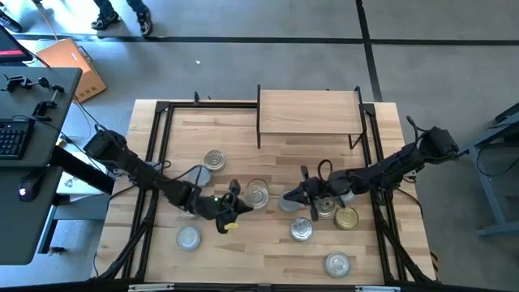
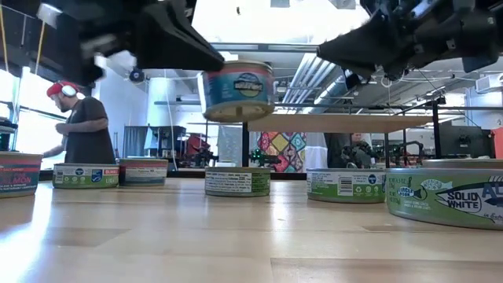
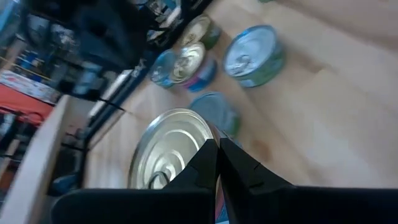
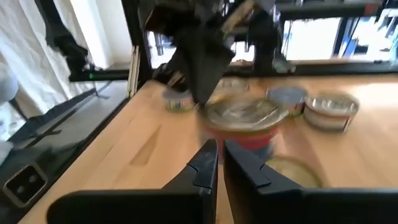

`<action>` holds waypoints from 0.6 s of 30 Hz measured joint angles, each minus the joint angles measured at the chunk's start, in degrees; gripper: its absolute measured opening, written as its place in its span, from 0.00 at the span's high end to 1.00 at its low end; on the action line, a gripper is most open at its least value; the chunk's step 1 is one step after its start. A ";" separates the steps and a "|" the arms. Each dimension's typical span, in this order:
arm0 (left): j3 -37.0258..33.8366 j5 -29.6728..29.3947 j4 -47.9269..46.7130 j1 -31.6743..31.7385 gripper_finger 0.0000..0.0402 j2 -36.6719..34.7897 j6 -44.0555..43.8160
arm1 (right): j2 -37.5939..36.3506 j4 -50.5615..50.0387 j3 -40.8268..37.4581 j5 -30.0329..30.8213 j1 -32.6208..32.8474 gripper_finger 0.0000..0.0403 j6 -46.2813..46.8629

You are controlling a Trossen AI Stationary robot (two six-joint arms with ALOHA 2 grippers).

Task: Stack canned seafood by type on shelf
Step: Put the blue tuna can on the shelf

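A tin (image 2: pixel 238 90) with a silver lid and a blue label hangs in the air above the table's middle; my left gripper (image 1: pixel 242 203) is shut on it. Just right of that tin (image 1: pixel 257 194) my right gripper (image 1: pixel 289 195) is shut and holds nothing; in its wrist view its fingers (image 4: pixel 219 154) point at the lifted tin (image 4: pixel 241 118). The shelf (image 1: pixel 310 112), a light wooden board on black legs, stands at the table's far side, right of the middle, with nothing on top. Several more tins rest flat on the table. My left gripper pinches the tin at the edge of its lid (image 3: pixel 202 138) between its two shut fingers. The fingers come from the table's left, slanting down a little. The tin is lifted clear of the table, lid up and slightly tilted.
Loose tins: two at far left (image 1: pixel 215 160), one near left (image 1: pixel 188 238), and a group at right with a gold one (image 1: pixel 346 217), a silver one (image 1: pixel 302 230) and one by the near edge (image 1: pixel 337 264). Black frame rails (image 1: pixel 154 162) border the table.
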 joint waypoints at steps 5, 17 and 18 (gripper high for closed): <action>4.76 2.71 -4.27 4.55 1.00 0.00 4.71 | 0.00 -4.14 0.00 4.00 3.30 0.96 3.77; 17.84 9.80 -14.03 18.10 1.00 0.00 18.24 | 0.00 -6.56 0.00 15.81 11.36 0.96 5.29; 18.77 11.15 -14.28 19.60 1.00 0.00 18.91 | 0.00 -6.60 0.00 16.17 11.51 0.96 5.30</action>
